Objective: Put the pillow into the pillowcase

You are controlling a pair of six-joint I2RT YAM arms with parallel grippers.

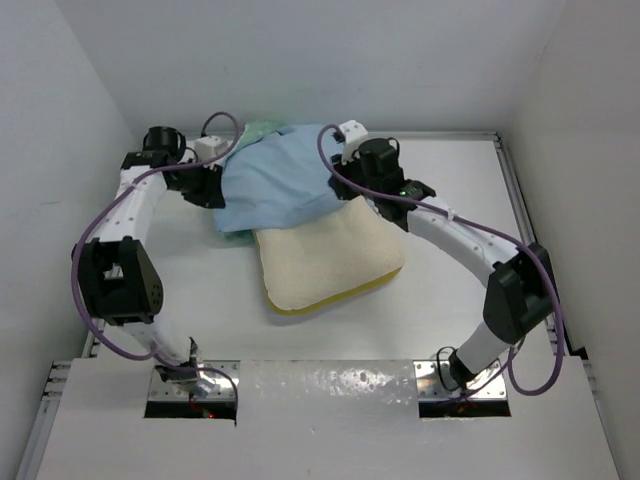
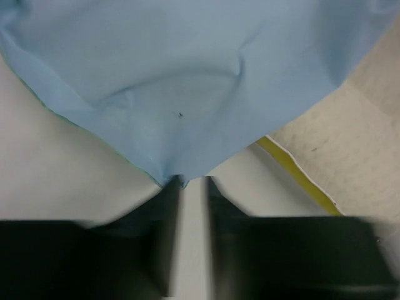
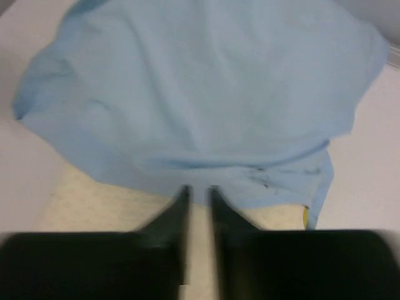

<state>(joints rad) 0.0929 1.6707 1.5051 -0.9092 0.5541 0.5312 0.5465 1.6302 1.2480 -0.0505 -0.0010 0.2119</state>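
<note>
The light blue pillowcase [image 1: 280, 180] lies at the back centre, with a bit of its mint green face [image 1: 258, 130] showing behind. It covers the far end of the cream pillow [image 1: 325, 262], whose yellow edge band faces front. My left gripper [image 1: 218, 190] is at the pillowcase's left edge. In the left wrist view the gripper [image 2: 194, 181] is nearly closed, and a corner of the pillowcase [image 2: 187, 81] lies just beyond its tips. My right gripper [image 1: 345, 190] is at the right edge. In the right wrist view the gripper [image 3: 199, 189] is nearly closed over the hem of the pillowcase [image 3: 200, 100], above the pillow [image 3: 81, 200].
White walls close in the table [image 1: 450, 180] at the back and on both sides. A raised rail [image 1: 515, 190] runs along the right edge. The pillow's yellow band [image 2: 300, 175] shows in the left wrist view. Both arm bases sit at the near edge.
</note>
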